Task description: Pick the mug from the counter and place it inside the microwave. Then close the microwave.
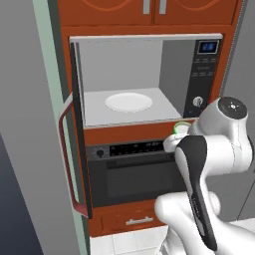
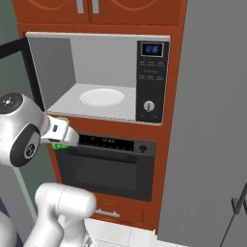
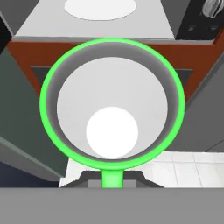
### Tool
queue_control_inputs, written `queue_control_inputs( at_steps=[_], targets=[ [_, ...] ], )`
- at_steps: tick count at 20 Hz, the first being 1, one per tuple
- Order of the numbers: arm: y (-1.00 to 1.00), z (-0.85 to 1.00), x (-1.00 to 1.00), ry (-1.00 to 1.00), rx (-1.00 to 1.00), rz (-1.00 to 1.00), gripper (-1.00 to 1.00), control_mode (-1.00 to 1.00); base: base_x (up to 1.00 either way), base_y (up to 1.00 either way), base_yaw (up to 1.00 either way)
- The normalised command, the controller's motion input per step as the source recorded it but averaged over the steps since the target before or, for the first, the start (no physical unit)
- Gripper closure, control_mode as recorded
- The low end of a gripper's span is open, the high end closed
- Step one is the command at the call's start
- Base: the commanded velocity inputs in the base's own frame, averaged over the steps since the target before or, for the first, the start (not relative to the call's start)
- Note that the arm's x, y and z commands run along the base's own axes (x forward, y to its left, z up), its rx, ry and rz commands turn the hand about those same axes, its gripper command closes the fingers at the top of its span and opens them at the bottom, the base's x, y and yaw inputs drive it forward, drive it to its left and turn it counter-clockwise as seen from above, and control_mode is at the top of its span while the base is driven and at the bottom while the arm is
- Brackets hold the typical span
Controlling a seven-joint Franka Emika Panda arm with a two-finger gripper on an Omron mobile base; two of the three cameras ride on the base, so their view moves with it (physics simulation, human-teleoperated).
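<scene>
The microwave (image 1: 149,74) sits in a recess of the reddish-brown cabinet (image 2: 120,128), door swung fully open to the left. Its grey cavity floor (image 2: 72,107) carries one white round plate (image 2: 102,97), lying flat and roughly centred. A black wall oven (image 2: 113,166) is mounted directly below. White floor tiles (image 2: 120,234) lie beneath the cabinet.

mug (image 3: 65,83): bright green, smooth, matt white inside
microwave (image 1: 149,39): silvery frame, matt grey cavity, glossy dark panel
cabinets (image 2: 101,9): reddish-brown wood look
</scene>
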Motion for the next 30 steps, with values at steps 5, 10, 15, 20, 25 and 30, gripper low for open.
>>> queue_control_inputs(
  at_steps=[5,10,15,20,25,30],
  targets=[
    [0.18,0.01,0.23,-0.06,-0.07,0.14,1.0,-1.0,0.0,0.0,0.0],
    [0.05,0.12,0.38,0.0,0.0,0.15,1.0,-1.0,0.0,0.0,0.0],
    [0.02,0.06,0.48,0.0,0.0,0.13,1.0,-1.0,0.0,0.0,0.0],
    [0.05,0.0,0.5,0.0,0.0,0.01,1.0,-1.0,0.0,0.0,0.0],
    [0.04,0.05,0.26,-0.01,0.0,-0.02,1.0,-1.0,0.0,0.0,0.0],
    [0.0,0.2,0.0,-0.07,0.0,-0.08,1.0,-1.0,0.0,0.0,0.0]
  ],
)
